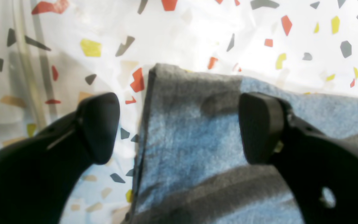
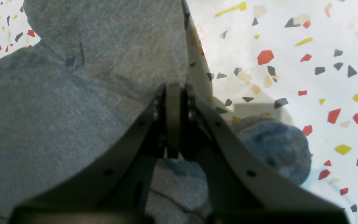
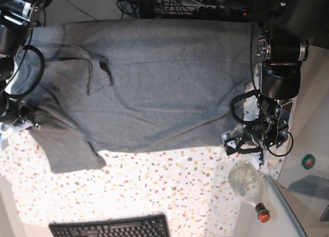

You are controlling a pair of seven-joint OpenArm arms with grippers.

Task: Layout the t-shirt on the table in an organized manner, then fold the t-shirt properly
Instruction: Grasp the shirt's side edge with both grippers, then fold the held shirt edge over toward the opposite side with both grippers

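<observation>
The grey t-shirt [image 3: 154,77] lies spread across the far half of the speckled table [image 3: 169,190], with one sleeve [image 3: 69,149] hanging toward the front left. My left gripper [image 1: 179,127] stands open just above a straight-edged corner of the t-shirt [image 1: 191,130], the corner's edge between its fingers [image 1: 99,127]. In the base view the left gripper [image 3: 240,143] is at the shirt's right front corner. My right gripper [image 2: 173,124] is shut with the t-shirt [image 2: 57,109] bunched around its tips, at the shirt's left edge [image 3: 20,123].
A black keyboard [image 3: 110,228] lies at the table's front edge. A clear bottle [image 3: 247,183] with a red cap lies on the speckled table near its right edge, close to my left gripper. A green roll [image 3: 308,161] sits farther right.
</observation>
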